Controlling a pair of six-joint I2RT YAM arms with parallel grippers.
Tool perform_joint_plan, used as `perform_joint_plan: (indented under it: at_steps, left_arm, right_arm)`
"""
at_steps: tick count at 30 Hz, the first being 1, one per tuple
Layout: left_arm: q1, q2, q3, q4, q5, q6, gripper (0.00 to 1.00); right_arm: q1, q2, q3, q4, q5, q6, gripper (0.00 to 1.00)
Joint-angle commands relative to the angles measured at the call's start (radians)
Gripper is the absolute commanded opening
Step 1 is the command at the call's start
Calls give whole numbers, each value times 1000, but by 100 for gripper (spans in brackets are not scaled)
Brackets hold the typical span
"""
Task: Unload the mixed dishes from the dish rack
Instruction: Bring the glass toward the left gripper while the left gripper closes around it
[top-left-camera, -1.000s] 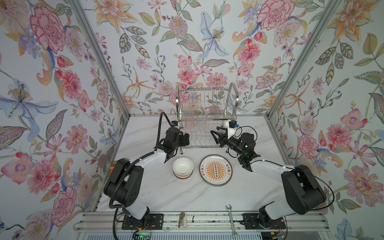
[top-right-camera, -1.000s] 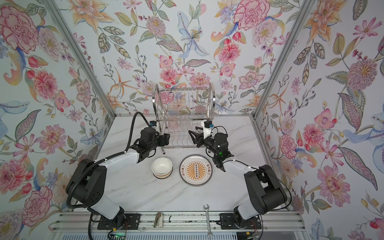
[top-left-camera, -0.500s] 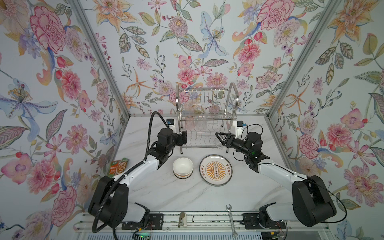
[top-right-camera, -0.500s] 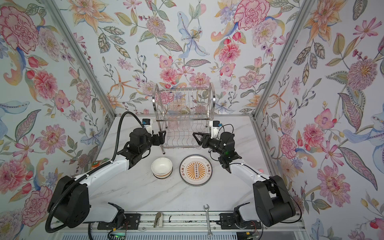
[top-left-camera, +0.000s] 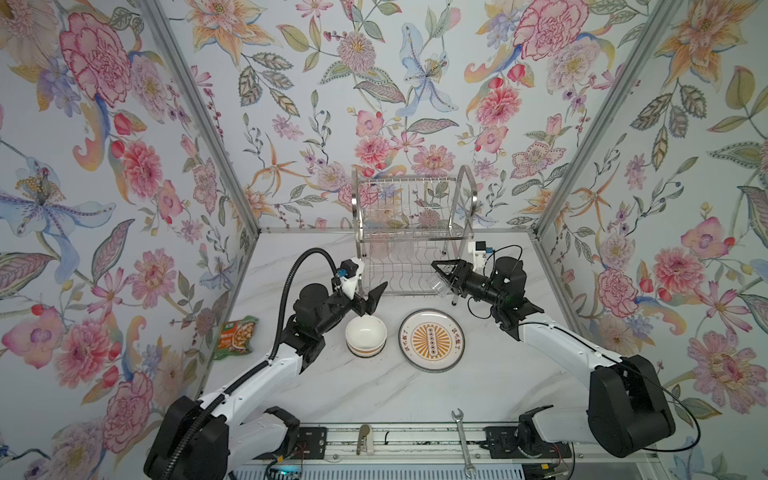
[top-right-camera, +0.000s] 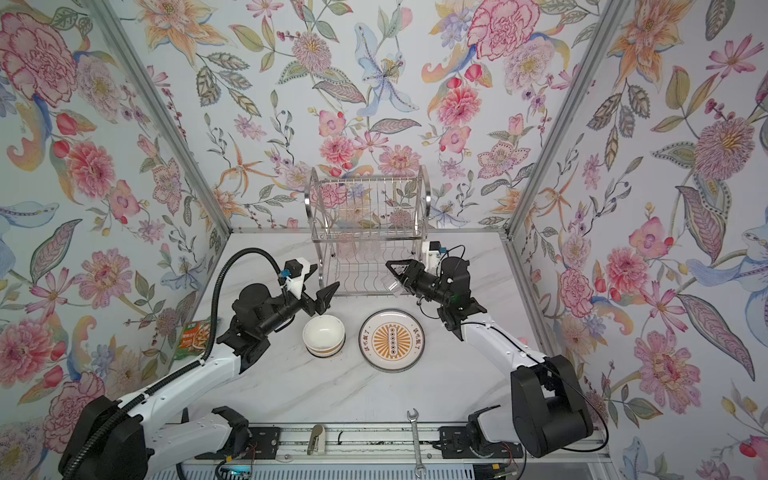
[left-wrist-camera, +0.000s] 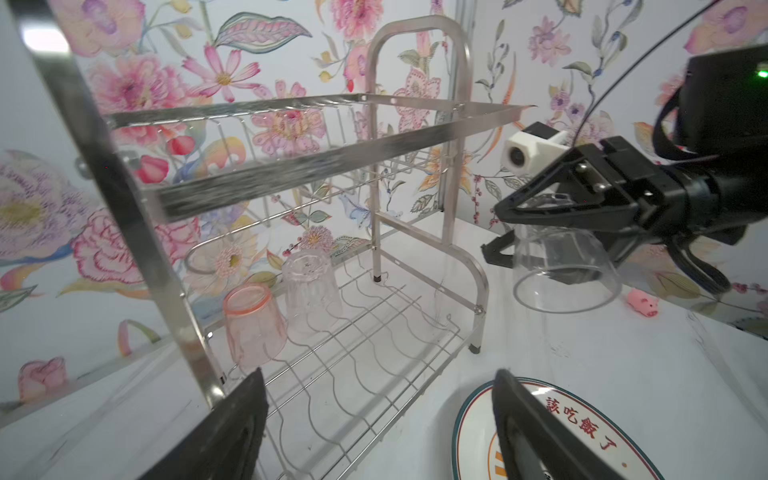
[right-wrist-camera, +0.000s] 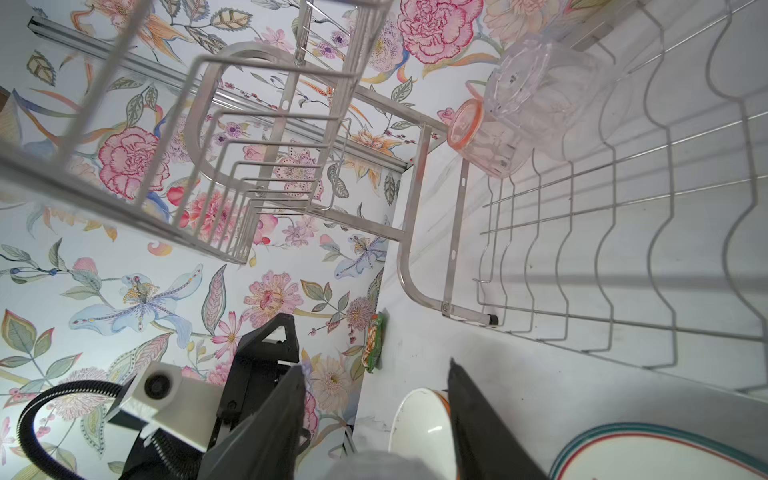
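The dish rack (top-left-camera: 409, 232) (top-right-camera: 365, 232) stands at the back of the table. On its lower tier, a pink tumbler (left-wrist-camera: 253, 324) (right-wrist-camera: 478, 141) and a clear tumbler (left-wrist-camera: 309, 291) (right-wrist-camera: 544, 95) stand upside down. My right gripper (top-left-camera: 438, 277) (top-right-camera: 395, 276) (left-wrist-camera: 492, 230) is shut on another clear tumbler (top-left-camera: 436, 286) (left-wrist-camera: 565, 270), held just off the rack's front right corner. My left gripper (top-left-camera: 372, 300) (top-right-camera: 326, 298) (left-wrist-camera: 380, 374) hangs open and empty above the far rim of the cream bowl (top-left-camera: 365, 334) (top-right-camera: 324, 334). The sunburst plate (top-left-camera: 431, 340) (top-right-camera: 391, 340) lies beside the bowl.
A green-orange snack packet (top-left-camera: 237, 336) (top-right-camera: 194, 338) lies by the left wall. A steel wrench (top-left-camera: 463, 440) (top-right-camera: 415, 440) rests on the front rail. A tiny pink pig toy (left-wrist-camera: 642, 301) sits near the right wall. Flowered walls close in three sides.
Both arms have swung their elbows outward. The right gripper has shifted slightly right, still holding the tumbler. The left gripper has risen and moved from the rack front toward the bowl.
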Motion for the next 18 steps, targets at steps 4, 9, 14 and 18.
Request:
perform_joint_plan:
  at_steps: [4, 9, 14, 18]
  left_arm:
    - [-112, 118, 85, 79, 55, 158, 83]
    - [-162, 227, 133, 177, 51, 145, 81]
    - [-185, 326, 197, 218, 98, 126, 78]
    - [-202, 375, 236, 226, 109, 129, 73]
  right_arm:
    - [14, -5, 22, 5, -35, 134, 0]
    - [30, -21, 5, 23, -27, 156, 0]
    - [35, -42, -20, 46, -19, 172, 0]
    - [37, -57, -37, 54, -14, 177, 0]
